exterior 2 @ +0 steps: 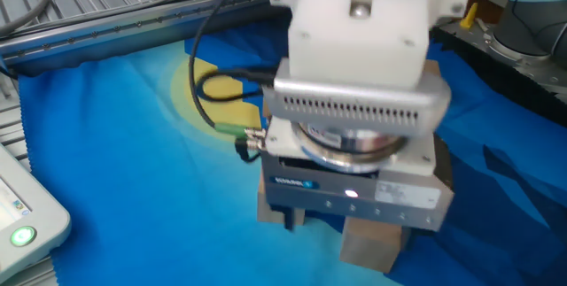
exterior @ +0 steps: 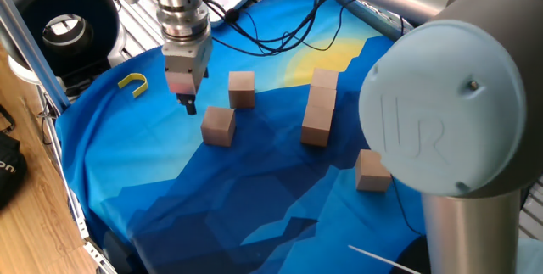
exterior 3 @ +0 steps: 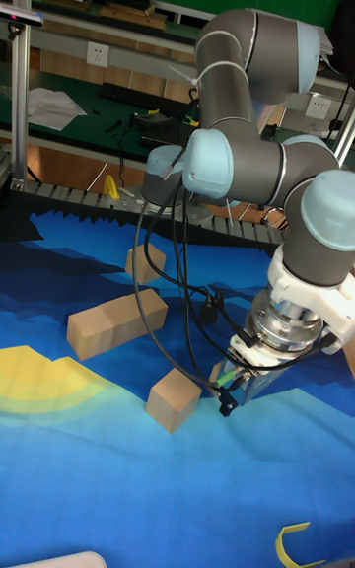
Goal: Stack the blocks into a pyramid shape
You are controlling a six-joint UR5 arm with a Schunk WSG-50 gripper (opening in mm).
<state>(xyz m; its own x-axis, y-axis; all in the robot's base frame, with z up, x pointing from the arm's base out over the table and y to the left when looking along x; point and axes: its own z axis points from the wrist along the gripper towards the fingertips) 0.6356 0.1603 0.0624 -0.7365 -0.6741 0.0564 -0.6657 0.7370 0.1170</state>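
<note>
My gripper (exterior: pixel 183 96) hangs at the left of the blue cloth, empty, just left of two loose blocks (exterior: pixel 242 88) (exterior: pixel 219 126). A short row of blocks (exterior: pixel 318 114) lies right of centre, and another block (exterior: pixel 372 171) sits near the arm's base. In the tall fixed view the gripper (exterior 3: pixel 240 389) hovers beside a block (exterior 3: pixel 175 399), with the row (exterior 3: pixel 108 320) and a single block (exterior 3: pixel 146 263) farther back. The other fixed view is filled by the gripper body (exterior 2: pixel 354 144), with a block (exterior 2: pixel 370 244) under it.
A small yellow U-shaped piece (exterior: pixel 133 83) lies on the cloth left of the gripper. Black cables (exterior: pixel 271 41) trail over the yellow patch at the back. A black round device (exterior: pixel 64 24) and a metal post (exterior: pixel 34 53) stand past the left edge.
</note>
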